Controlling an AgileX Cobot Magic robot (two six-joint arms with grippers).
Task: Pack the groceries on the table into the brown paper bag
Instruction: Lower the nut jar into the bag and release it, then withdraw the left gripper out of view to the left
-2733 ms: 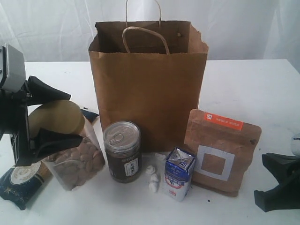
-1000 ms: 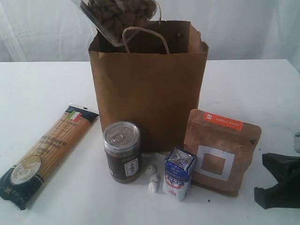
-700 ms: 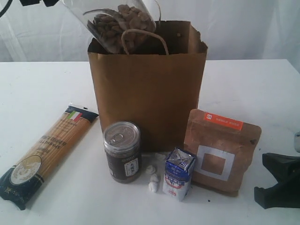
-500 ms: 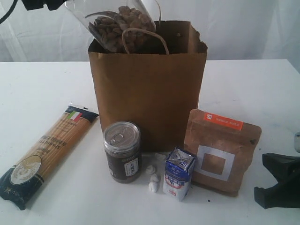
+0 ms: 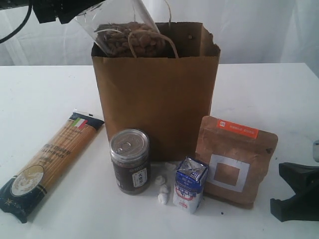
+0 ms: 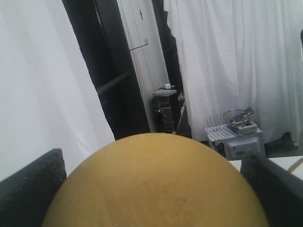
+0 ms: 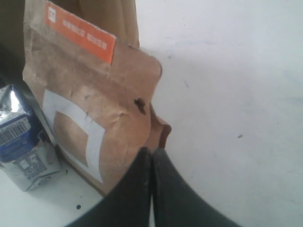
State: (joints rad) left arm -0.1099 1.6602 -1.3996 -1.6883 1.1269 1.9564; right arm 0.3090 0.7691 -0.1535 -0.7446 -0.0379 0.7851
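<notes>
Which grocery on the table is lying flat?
The spaghetti packet, left of the bag; the can, carton and pouch all stand.

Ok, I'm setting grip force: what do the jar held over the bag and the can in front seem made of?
The clear jar: glossy see-through wall showing nuts, plastic or glass, unclear which. Its tan lid: matte, possibly wood or bamboo. The dark can: shiny pull-tab top, likely metal, dark label.
</notes>
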